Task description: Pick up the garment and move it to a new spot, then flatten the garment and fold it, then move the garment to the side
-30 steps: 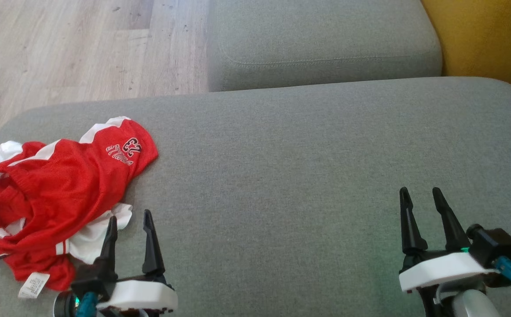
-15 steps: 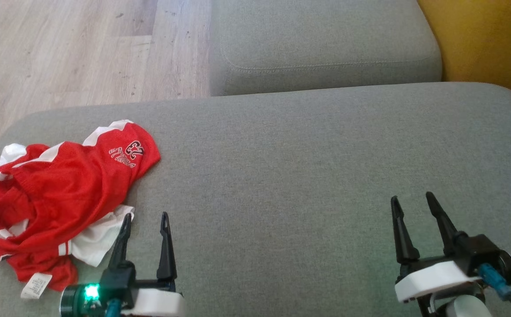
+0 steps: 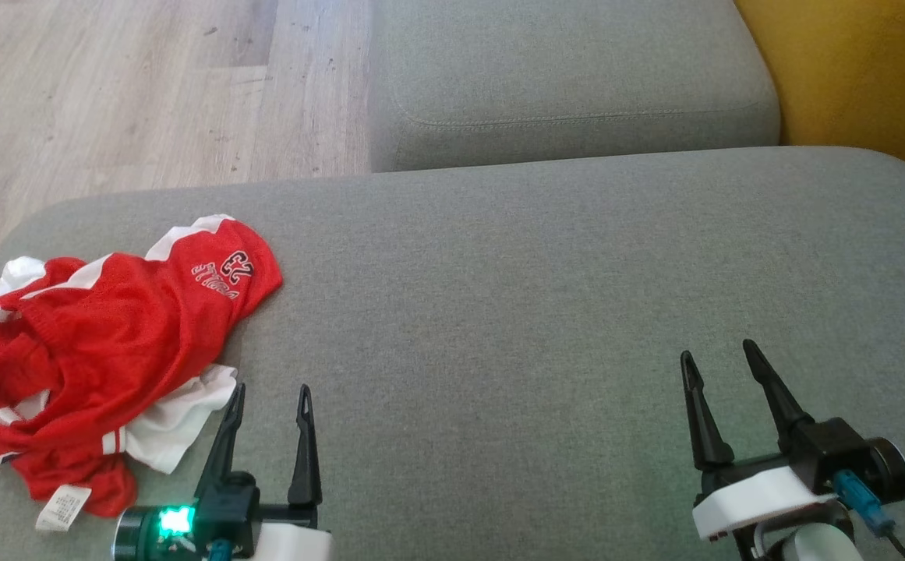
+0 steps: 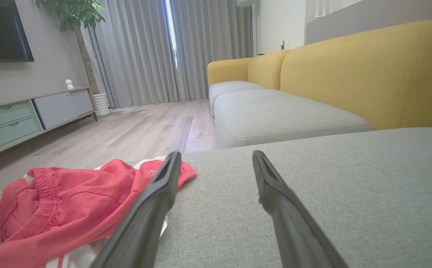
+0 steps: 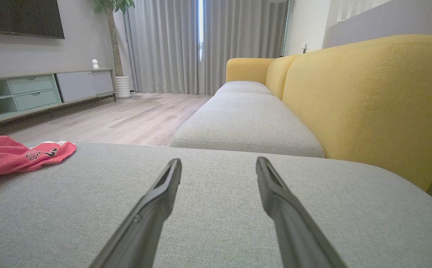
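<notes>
A broad grey woven seat cushion (image 3: 499,312) fills most of the head view. Beyond it at 12 o'clock lies a second grey cushion (image 3: 561,70). A mustard-yellow sofa back (image 3: 865,70) rises at 2 o'clock and pale wood plank flooring (image 3: 109,93) shows at 10 o'clock. The left wrist view takes in long grey curtains (image 4: 137,48), a low pale-green media cabinet (image 4: 15,115) and a potted tree (image 4: 78,15).

The red mesh garment with white panels (image 3: 101,343) lies crumpled on the broad cushion at 9 o'clock in the head view. Its far-left part is cut off by the frame. The dark print near its 1 o'clock corner sits upside down and is hard to read. A white care label (image 3: 62,506) sticks out at its 6 o'clock edge.

The left gripper (image 3: 273,387) sits low at 7 o'clock, fingers pointing toward 12 and spread apart with nothing between them. Its outer finger is just beside the garment's white hem; whether they touch cannot be told. A green light (image 3: 175,518) glows on its wrist. The right gripper (image 3: 717,349), at 5 o'clock and well apart from the garment, also has its fingers spread and holds nothing.
</notes>
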Robot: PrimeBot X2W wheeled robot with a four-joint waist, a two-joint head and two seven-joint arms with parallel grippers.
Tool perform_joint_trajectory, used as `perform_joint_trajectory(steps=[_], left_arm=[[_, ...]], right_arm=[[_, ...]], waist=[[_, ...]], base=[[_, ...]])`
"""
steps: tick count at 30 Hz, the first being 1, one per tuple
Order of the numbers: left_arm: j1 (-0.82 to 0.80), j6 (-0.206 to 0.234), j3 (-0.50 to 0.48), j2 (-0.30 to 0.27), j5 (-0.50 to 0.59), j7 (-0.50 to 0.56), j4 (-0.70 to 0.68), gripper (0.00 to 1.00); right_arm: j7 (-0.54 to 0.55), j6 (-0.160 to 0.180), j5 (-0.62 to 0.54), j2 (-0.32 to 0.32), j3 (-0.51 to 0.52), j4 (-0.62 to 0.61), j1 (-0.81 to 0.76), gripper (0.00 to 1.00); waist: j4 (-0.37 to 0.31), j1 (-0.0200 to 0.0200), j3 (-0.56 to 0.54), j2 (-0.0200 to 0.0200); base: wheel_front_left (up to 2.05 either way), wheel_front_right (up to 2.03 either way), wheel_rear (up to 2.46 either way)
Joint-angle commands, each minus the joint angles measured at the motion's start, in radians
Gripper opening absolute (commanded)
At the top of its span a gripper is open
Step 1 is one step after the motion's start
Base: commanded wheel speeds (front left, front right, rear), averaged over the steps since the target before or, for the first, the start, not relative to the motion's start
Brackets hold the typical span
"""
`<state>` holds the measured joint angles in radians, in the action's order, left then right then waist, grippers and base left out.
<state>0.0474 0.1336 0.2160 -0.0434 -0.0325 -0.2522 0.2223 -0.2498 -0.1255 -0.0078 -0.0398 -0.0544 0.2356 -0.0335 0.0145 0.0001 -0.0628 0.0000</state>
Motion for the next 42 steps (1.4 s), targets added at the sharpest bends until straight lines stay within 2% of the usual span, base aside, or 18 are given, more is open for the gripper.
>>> perform_joint_trajectory(steps=[1,6,10,23,31,35,42], left_arm=[[-0.035,0.009,-0.028,-0.007,0.004,-0.010,-0.027,1.00],[-0.041,0.010,-0.024,-0.007,0.000,-0.010,-0.020,1.00],[-0.049,0.013,-0.024,-0.007,0.000,-0.010,-0.015,1.00],[-0.054,0.021,-0.076,-0.014,0.004,-0.010,-0.029,1.00],[-0.045,0.030,-0.107,-0.013,0.002,-0.010,-0.040,1.00],[-0.047,0.041,-0.121,-0.012,0.005,-0.010,-0.051,1.00],[-0.063,0.058,-0.148,-0.013,0.011,-0.010,-0.083,1.00]], right_arm=[[-0.012,-0.005,0.000,-0.010,-0.025,-0.034,0.023,1.00],[-0.012,-0.005,-0.003,-0.010,-0.018,-0.037,0.021,1.00],[-0.012,-0.005,-0.007,-0.010,-0.012,-0.036,0.017,1.00],[-0.012,-0.005,0.001,-0.010,-0.019,-0.038,0.022,1.00],[-0.012,-0.005,-0.013,-0.010,-0.014,-0.033,0.018,1.00],[-0.012,-0.005,-0.022,-0.010,-0.008,-0.028,0.017,1.00],[-0.012,-0.005,-0.035,-0.010,-0.010,-0.029,0.028,1.00]], waist=[[0.000,-0.0001,0.001,0.0000],[0.012,-0.0001,0.006,0.0000],[0.051,-0.0001,0.011,0.0000],[0.302,-0.0001,0.045,0.0000],[0.417,-0.0001,0.056,0.0000],[0.452,-0.0001,0.061,0.0000],[0.467,-0.0001,0.089,0.0000]], base=[[0.00,0.00,0.00],[0.00,0.00,0.00],[0.00,0.00,0.00],[0.00,0.00,0.00],[0.00,0.00,0.00],[0.00,0.00,0.00],[0.00,0.00,0.00]])
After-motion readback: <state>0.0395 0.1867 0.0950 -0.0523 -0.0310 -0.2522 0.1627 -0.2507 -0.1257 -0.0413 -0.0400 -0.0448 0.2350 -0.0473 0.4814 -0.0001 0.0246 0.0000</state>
